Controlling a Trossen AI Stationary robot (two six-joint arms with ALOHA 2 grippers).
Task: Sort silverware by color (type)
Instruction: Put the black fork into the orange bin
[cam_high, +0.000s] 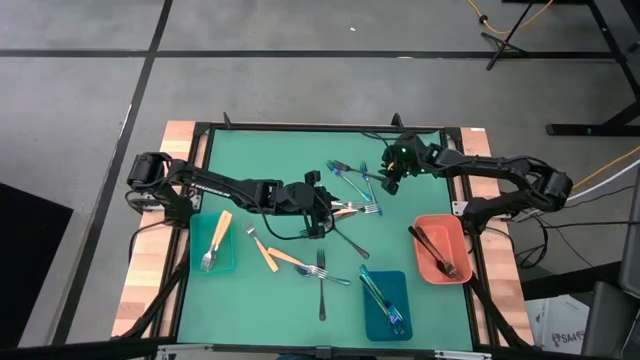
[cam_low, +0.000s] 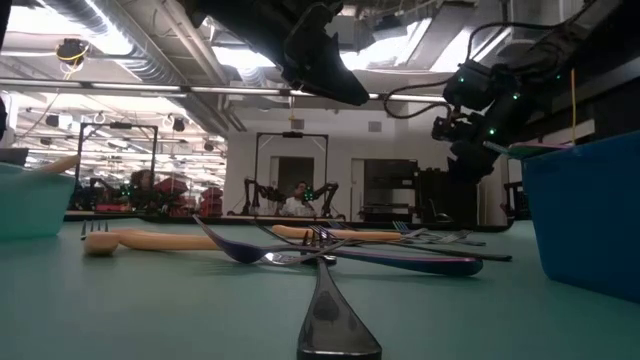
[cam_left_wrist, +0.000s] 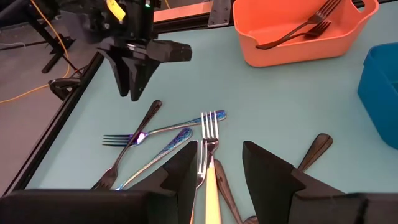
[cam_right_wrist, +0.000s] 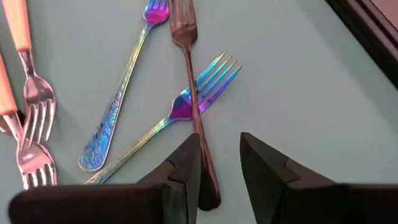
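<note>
silverware lies scattered mid-bench in the high view, both arms over it. left wrist view: left gripper fingers apart, astride an orange-handled fork. right wrist view: right gripper parted over a dark fork.

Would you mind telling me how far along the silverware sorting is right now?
Partly done: the teal tray holds an orange-handled fork, the blue tray iridescent forks, the salmon tray dark forks. Both the left gripper and right gripper hover open over the central pile. Several loose pieces remain on the mat.
</note>
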